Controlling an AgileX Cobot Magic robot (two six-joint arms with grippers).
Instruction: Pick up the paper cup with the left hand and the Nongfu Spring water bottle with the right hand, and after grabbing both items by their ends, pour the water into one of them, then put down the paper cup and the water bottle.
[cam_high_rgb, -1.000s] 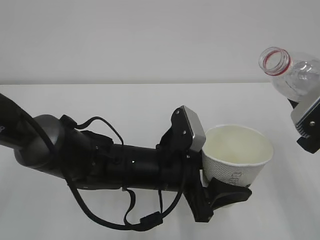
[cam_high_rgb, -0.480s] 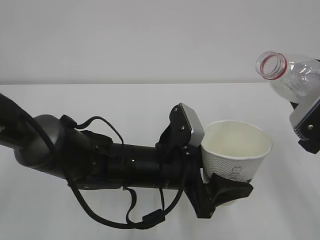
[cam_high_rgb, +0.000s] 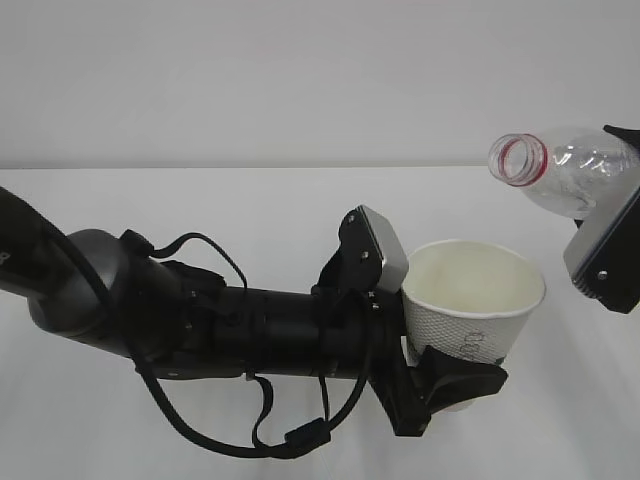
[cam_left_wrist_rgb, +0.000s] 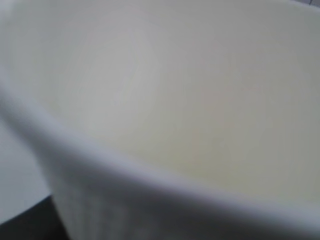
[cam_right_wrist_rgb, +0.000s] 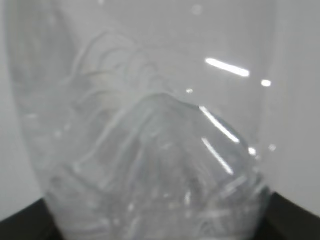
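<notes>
Clear Nongfu Spring water bottle (cam_high_rgb: 575, 178) clamped in right hand (cam_high_rgb: 607, 255) jaws, tilted, mouth leftward, above-right of paper cup (cam_high_rgb: 472, 305) gripped upright low in left hand (cam_high_rgb: 440, 385) jaws.

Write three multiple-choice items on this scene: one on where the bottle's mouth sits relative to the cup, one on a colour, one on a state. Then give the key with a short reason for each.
1. Where is the open mouth of the Nongfu Spring water bottle relative to the paper cup?
A. Above the cup, near its right side
B. Below the cup
C. Inside the cup

2. What colour is the ring on the bottle's neck?
A. Blue
B. Red
C. Green

3. How is the cup held?
A. Lying on the table
B. Upside down
C. Mouth up, in the left gripper

Key: 1 A, the mouth hangs higher than the rim in the exterior view. 2 B, a red band circles the opening. 3 C, the cup's open interior faces up with black jaws at its base.
</notes>
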